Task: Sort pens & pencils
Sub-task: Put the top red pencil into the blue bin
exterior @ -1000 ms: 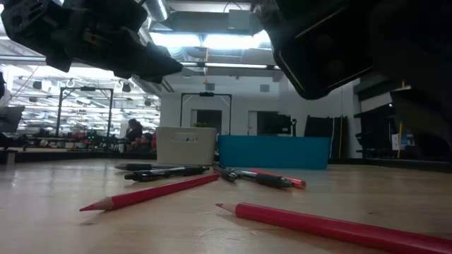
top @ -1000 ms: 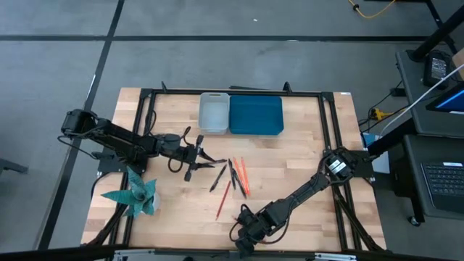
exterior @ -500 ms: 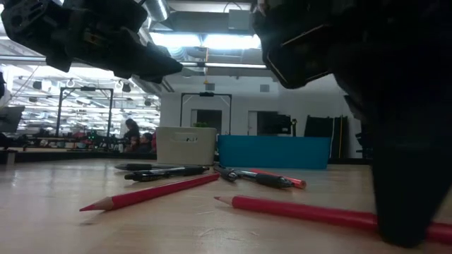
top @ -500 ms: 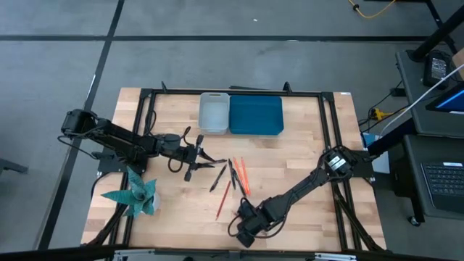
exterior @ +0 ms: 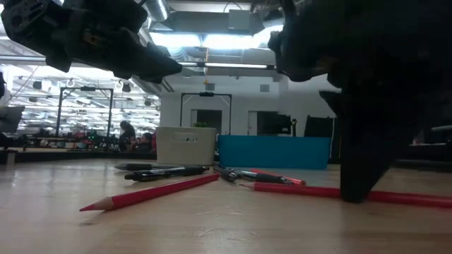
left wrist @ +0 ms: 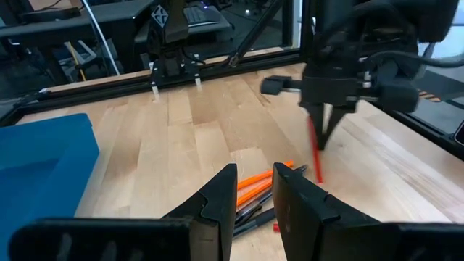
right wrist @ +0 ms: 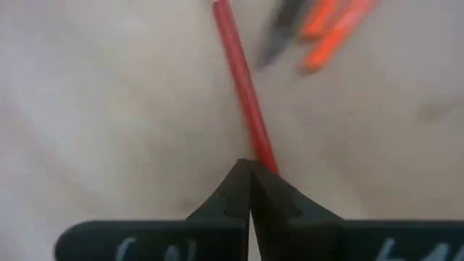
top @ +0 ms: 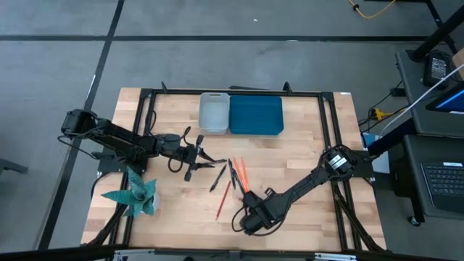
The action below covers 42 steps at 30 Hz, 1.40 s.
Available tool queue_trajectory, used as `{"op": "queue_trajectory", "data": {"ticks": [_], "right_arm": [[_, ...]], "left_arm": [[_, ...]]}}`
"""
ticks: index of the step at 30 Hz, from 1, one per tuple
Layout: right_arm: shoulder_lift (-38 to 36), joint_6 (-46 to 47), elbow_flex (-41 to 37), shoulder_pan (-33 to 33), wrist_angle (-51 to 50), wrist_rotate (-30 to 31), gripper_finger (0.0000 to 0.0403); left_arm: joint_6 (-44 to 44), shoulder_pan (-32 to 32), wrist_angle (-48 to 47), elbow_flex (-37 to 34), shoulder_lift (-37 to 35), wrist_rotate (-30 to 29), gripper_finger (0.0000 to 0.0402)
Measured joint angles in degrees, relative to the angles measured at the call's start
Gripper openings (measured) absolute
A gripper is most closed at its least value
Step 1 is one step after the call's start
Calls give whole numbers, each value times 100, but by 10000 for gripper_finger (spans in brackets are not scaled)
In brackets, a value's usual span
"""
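The right gripper (top: 250, 220) is working low at the near part of the table (top: 304, 145), its fingertips (right wrist: 250, 181) clenched together around the middle part of one red pencil (right wrist: 243, 90). In the low view that pencil (exterior: 296, 189) is running out sideways from the fingertips, lying close to the wood; whether it is lifted clear cannot be told.

Just ahead of the right gripper, the remaining pens (top: 232, 174) and pencils (top: 242, 176) are lying in a loose cluster on the bare wood. One more red pencil (top: 222, 201) is lying beside the gripper, apart from the cluster.

The left gripper (top: 210, 161) is waiting on the far side of that cluster, its fingers slightly parted and gripping nothing.

Well beyond both grippers, at the far edge of the table, the grey tray (top: 213, 114) and the blue tray (top: 256, 115) are standing side by side. No pen or pencil is showing inside either.

Judgement: sorting is at its start. One pencil is being gripped; every other item is remaining to be picked and carried to a tray.
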Motion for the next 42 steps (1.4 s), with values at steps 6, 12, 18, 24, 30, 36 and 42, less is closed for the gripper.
{"op": "queue_trajectory", "data": {"ticks": [6, 12, 18, 24, 30, 36, 42], "right_arm": [[1, 56, 60, -15, -617, 334, 9], [72, -806, 743, -41, -761, -114, 9], [33, -1808, 1724, -27, -1174, -145, 9], [28, -2143, 2169, -140, -1653, -336, 29], [26, -2315, 2222, -248, -1831, -472, 106], [17, -2748, 2170, -385, -2106, -878, 159], [15, -3219, 1922, -386, -2153, -903, 174]], "left_arm": [[-4, -1, -19, 0, 1, 0, 82], [-4, -2, -24, 0, -1, 0, 82], [-7, -1, -41, 0, 0, 0, 82], [-16, -1, -166, 0, -1, 0, 82], [-20, -2, -186, 0, 1, 2, 82], [-20, 0, -188, 0, -1, 0, 82], [-49, -1, -199, 0, -1, 0, 82]]}}
